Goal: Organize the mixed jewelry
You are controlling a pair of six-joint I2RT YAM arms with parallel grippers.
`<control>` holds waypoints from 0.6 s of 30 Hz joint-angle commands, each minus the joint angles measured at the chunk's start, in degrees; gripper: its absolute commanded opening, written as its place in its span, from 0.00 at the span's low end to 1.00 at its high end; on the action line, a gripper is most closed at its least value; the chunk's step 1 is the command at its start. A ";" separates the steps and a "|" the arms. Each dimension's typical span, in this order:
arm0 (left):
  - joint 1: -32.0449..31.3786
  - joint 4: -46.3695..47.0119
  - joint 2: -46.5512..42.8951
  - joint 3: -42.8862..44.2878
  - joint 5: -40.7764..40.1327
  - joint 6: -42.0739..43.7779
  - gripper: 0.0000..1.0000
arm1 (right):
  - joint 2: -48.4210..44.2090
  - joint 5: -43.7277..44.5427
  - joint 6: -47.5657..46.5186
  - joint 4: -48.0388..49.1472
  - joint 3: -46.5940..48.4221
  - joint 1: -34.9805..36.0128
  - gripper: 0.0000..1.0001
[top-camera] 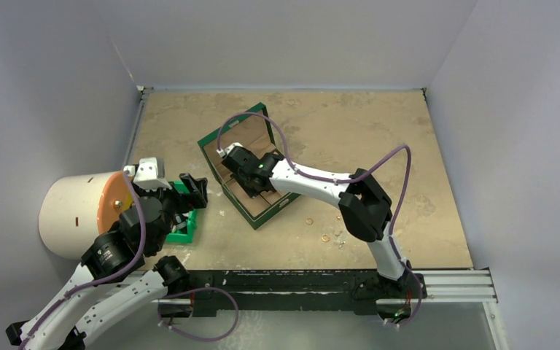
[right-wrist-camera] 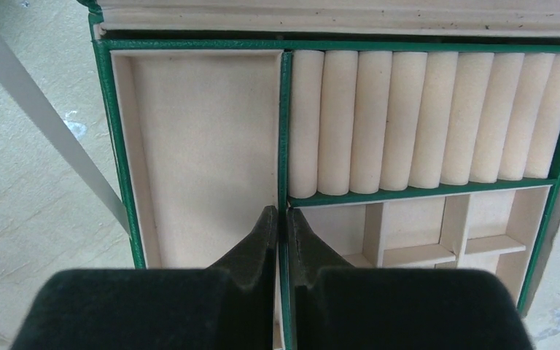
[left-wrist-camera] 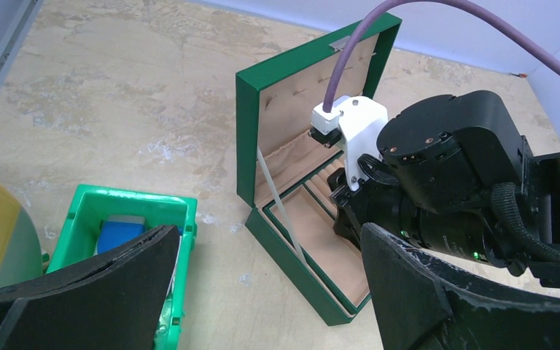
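Note:
The green box (top-camera: 254,213) lies open on the table, with its lid standing up behind. My right gripper (top-camera: 250,173) reaches down into it. In the right wrist view this gripper (right-wrist-camera: 281,216) is shut, its tips over the green divider (right-wrist-camera: 284,131) between the large tan compartment and the tan cushion rolls (right-wrist-camera: 423,117); nothing shows between its fingers. Small gold rings (top-camera: 309,220) (top-camera: 325,238) of the mixed jewelry lie on the table right of the box. My left gripper (top-camera: 192,191) (left-wrist-camera: 266,244) hangs open and empty above the small green bin (left-wrist-camera: 127,200).
A large white cylinder with an orange face (top-camera: 73,211) lies at the left edge beside my left arm. The green bin (top-camera: 187,230) holds a blue item (left-wrist-camera: 120,235). Grey walls close in the table on three sides. A metal rail (top-camera: 452,281) runs along the near edge.

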 commanded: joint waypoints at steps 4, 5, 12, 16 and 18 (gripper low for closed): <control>-0.04 1.43 -0.08 1.09 -0.55 -0.67 0.95 | -0.11 0.75 2.54 -0.18 2.66 1.31 0.12; 0.01 1.43 -0.04 1.10 -0.56 -0.67 0.95 | -0.47 0.89 2.74 -0.23 2.61 1.31 0.17; 0.00 1.43 0.49 1.03 -0.47 -0.59 0.95 | -3.37 2.77 4.01 -1.28 1.68 1.31 0.33; -0.04 1.43 0.53 1.15 -0.53 -0.65 0.95 | -5.83 2.86 4.57 -2.20 0.81 1.31 0.36; 0.01 1.43 0.45 1.02 -0.51 -0.67 0.95 | -7.84 3.39 4.20 -1.79 -0.27 1.27 0.38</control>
